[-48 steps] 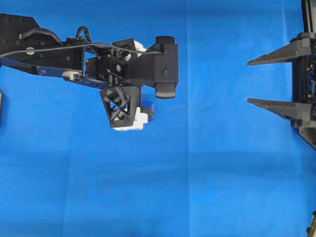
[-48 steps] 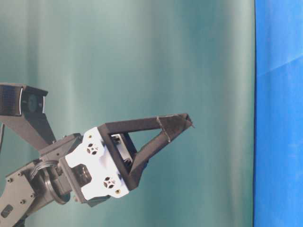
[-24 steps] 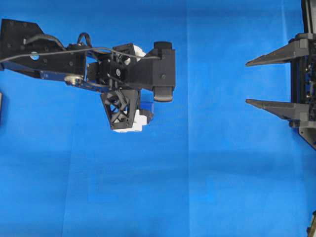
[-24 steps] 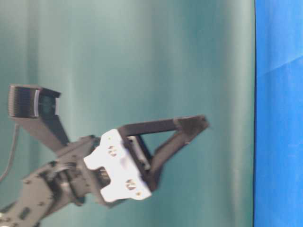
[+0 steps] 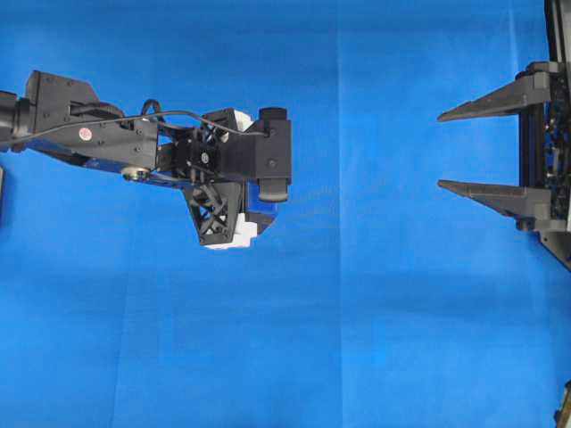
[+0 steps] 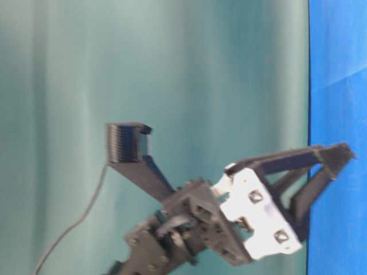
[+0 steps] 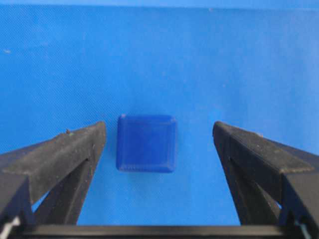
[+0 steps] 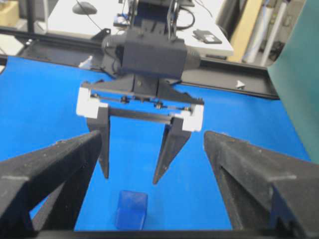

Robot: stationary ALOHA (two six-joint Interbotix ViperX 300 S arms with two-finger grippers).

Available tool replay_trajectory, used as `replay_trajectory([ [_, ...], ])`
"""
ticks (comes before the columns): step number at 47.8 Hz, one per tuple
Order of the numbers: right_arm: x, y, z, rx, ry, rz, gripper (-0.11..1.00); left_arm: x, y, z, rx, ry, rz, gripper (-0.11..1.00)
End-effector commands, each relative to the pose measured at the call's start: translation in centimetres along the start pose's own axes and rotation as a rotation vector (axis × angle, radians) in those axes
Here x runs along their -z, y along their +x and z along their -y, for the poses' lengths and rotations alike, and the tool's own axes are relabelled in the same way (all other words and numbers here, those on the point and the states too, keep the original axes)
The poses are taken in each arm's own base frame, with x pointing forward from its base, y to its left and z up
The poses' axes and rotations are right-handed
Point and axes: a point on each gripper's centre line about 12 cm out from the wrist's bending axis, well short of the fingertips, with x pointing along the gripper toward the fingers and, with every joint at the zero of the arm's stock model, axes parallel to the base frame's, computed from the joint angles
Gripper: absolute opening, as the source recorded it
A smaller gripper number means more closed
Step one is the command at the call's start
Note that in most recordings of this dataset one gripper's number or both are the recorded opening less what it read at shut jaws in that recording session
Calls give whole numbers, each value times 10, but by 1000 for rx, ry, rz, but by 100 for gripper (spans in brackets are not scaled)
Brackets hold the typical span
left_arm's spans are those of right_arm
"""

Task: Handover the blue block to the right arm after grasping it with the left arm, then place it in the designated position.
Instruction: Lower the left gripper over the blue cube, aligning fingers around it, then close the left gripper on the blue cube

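Observation:
The blue block (image 7: 146, 143) lies flat on the blue cloth, a small dark cube. My left gripper (image 7: 158, 130) hangs open over it with a finger on each side, touching neither; the block sits closer to the left finger. From the right wrist view the left gripper (image 8: 130, 179) points down at a slant, its tips still well above the blue block (image 8: 131, 210). The overhead view has the left gripper (image 5: 234, 234) left of centre, hiding most of the block. My right gripper (image 5: 439, 152) stands open at the right edge, far off and pointing left, and holds nothing.
Blue cloth (image 5: 375, 312) covers the whole table. A green backdrop (image 6: 172, 69) stands behind it in the table-level view, where the left gripper (image 6: 341, 157) reaches the cloth's edge. Beyond the table are a black frame rail (image 8: 229, 79) and a desk.
The left arm has come down toward the cloth and shifted slightly left in the overhead view. Both grippers stayed open. The right arm has barely moved.

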Motion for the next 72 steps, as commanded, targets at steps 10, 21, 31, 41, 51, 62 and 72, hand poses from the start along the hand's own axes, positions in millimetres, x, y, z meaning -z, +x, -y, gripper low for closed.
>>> replay_trajectory([
  [10, -6, 6, 0, 2, 0, 23, 96, 19, 27, -8, -11, -12, 3, 92],
  [21, -5, 6, 0, 2, 0, 20, 96, 33, 46, -8, -11, -12, -20, 92],
  [31, -6, 6, 0, 1, -3, 23, 96, 39, 52, -8, -10, -14, -31, 92],
  [41, -5, 6, 0, 1, -3, 20, 96, 38, 52, -8, -11, -12, -26, 92],
  [51, -5, 6, 0, 1, -2, 20, 96, 38, 52, -8, -11, -3, -26, 90],
  [62, -5, 6, 0, 1, -2, 17, 96, 42, 51, -7, -10, -10, -40, 48],
  [72, -5, 6, 0, 1, -2, 15, 96, 43, 51, -7, -10, -11, -41, 49],
])
